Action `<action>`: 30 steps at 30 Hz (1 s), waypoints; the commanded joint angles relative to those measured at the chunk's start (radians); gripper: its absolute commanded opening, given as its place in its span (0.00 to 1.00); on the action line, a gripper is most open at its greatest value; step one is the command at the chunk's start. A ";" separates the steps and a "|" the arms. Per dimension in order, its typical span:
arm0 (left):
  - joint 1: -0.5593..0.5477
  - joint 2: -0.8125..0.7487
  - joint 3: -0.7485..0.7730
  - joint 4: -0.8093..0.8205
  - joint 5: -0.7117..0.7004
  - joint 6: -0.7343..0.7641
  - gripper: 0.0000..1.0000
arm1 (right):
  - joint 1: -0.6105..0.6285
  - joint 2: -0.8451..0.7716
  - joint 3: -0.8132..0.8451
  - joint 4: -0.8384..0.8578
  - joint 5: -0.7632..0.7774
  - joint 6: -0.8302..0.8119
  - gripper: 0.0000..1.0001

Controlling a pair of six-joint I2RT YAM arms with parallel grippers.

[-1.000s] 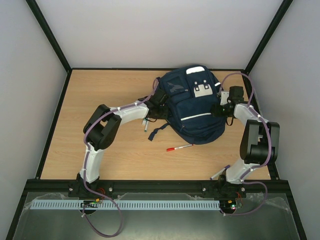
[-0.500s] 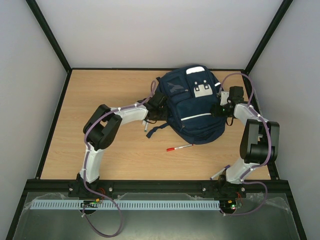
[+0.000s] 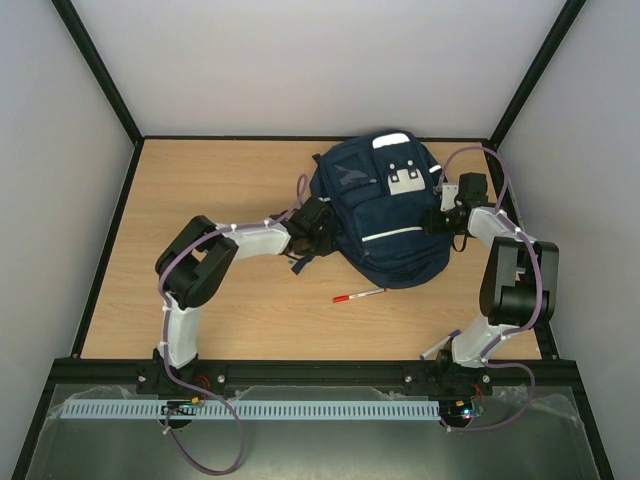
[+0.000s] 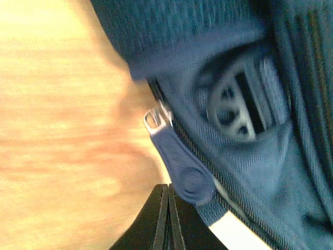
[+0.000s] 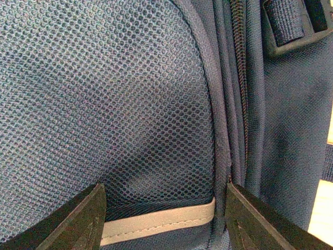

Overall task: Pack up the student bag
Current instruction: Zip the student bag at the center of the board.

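The navy-blue student bag (image 3: 385, 215) lies front up at the back middle of the table, with white stripes and a white patch. My left gripper (image 3: 314, 226) is shut at the bag's left edge. In the left wrist view the fingertips (image 4: 169, 188) are pressed together with nothing between them. A blue zip pull (image 4: 179, 164) on the bag (image 4: 270, 156) lies just beside them. My right gripper (image 3: 441, 220) is open at the bag's right side. In the right wrist view it (image 5: 165, 208) is over the right edge of the front pocket, above a pale trim strip (image 5: 156, 221).
A red and white pen (image 3: 358, 295) lies on the wooden table (image 3: 200, 190) just in front of the bag. A loose bag strap (image 3: 305, 265) trails out beside my left wrist. Black frame rails border the table on all sides.
My left gripper has slid toward the near side along the bag's left edge, and its elbow has swung left. The right arm and the bag have stayed put.
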 commanded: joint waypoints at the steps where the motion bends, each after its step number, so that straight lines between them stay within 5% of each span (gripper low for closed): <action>1: -0.043 -0.055 -0.060 -0.004 0.011 -0.029 0.02 | 0.010 0.047 -0.024 -0.102 -0.045 -0.010 0.62; 14: -0.032 -0.164 -0.072 -0.092 -0.083 0.024 0.03 | 0.008 0.049 -0.023 -0.112 -0.050 -0.010 0.62; 16: -0.016 -0.184 -0.065 -0.104 -0.102 0.048 0.11 | 0.007 0.049 -0.023 -0.112 -0.052 -0.011 0.62; 19: 0.026 -0.170 -0.029 -0.132 -0.102 0.120 0.40 | 0.007 0.052 -0.022 -0.112 -0.054 -0.011 0.62; 25: 0.061 -0.104 0.022 -0.116 0.038 0.307 0.54 | 0.007 0.059 -0.020 -0.115 -0.059 -0.013 0.62; 30: 0.054 -0.036 0.085 -0.138 0.101 0.361 0.55 | 0.005 0.061 -0.018 -0.115 -0.059 -0.013 0.62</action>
